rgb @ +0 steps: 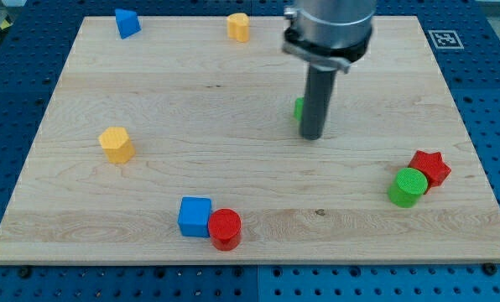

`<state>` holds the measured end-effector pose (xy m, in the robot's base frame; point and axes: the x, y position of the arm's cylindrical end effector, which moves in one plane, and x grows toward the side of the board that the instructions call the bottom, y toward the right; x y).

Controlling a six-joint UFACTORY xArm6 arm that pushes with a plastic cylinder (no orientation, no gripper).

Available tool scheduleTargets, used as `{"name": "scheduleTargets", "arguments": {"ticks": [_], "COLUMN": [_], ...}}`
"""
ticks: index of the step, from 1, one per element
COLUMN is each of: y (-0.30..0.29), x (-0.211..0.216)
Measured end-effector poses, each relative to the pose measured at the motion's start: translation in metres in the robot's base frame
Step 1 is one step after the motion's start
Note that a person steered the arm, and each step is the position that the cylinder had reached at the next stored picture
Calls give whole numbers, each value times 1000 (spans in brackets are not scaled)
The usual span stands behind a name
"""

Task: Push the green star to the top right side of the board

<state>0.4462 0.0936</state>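
The green star point(299, 107) shows only as a small green sliver at the left edge of my dark rod, right of the board's middle; most of it is hidden behind the rod. My tip point(312, 137) rests on the board just in front of and slightly right of the star, touching or almost touching it. The top right part of the board point(401, 50) lies up and to the right of the rod.
A blue block point(127, 23) and a yellow block point(238, 27) sit near the top edge. A yellow hexagon point(116, 144) sits at the left. A blue cube point(195, 216) touches a red cylinder point(225, 229) at the bottom. A green cylinder point(408, 186) touches a red star point(430, 167) at the right.
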Motion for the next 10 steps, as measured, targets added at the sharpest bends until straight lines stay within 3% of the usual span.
{"name": "scheduleTargets", "arguments": {"ticks": [1, 3, 5, 6, 7, 10], "y": [42, 46, -25, -31, -25, 53], "x": [-28, -9, -1, -13, -43, -78]}}
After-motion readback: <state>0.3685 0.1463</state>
